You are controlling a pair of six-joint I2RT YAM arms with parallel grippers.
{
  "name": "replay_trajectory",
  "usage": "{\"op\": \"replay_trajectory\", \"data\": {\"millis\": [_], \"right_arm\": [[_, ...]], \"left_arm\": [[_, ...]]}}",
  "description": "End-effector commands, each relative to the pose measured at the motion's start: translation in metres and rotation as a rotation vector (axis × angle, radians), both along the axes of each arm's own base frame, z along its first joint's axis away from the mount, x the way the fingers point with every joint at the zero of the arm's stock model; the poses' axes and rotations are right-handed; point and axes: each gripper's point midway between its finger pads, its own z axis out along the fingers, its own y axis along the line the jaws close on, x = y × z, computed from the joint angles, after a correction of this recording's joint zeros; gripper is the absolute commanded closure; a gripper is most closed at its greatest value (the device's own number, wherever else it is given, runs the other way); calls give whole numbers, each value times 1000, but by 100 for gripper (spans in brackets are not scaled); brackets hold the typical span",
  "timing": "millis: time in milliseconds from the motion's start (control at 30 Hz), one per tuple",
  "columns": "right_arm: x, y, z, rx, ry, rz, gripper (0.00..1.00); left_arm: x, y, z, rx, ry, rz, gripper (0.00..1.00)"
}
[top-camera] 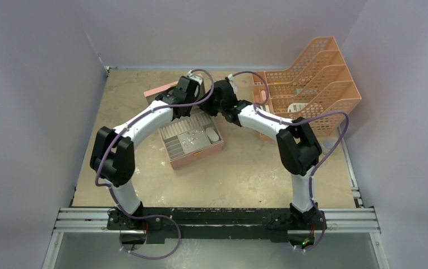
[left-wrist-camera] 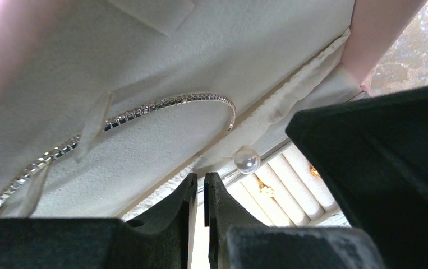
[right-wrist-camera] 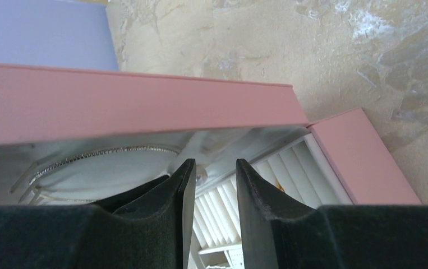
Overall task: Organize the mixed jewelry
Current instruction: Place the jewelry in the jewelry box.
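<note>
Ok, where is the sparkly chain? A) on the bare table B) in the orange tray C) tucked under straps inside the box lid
C: the left wrist view shows the sparkly chain lying against the white lining of the lid, slipped under a cloth strap.

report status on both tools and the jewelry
left tool nearly shut, pinching edge of lid lining, beside pearl. right tool open, empty, over ring rolls. stone-set hoop strapped in lid lining. no obstruction seen.

Pink box (top-camera: 197, 159), silvery chain (left-wrist-camera: 166, 103), white pearl (left-wrist-camera: 247, 160), orange lattice rack (top-camera: 318, 78), mottled beige table (top-camera: 245, 174)
</note>
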Motion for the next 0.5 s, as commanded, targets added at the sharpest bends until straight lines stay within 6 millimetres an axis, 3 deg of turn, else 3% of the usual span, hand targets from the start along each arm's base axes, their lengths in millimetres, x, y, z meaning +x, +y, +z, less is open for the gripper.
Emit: {"op": "replay_trajectory", "data": {"millis": [0, 267, 467], "right_arm": [[20, 10, 26, 66, -70, -27, 64], [28, 20, 34, 113, -124, -13, 64], [27, 30, 42, 144, -149, 33, 64]], "left_arm": [[23, -1, 67, -115, -233, 61, 90], [24, 1, 74, -114, -290, 42, 90], [18, -3, 93, -161, -325, 15, 88]]}}
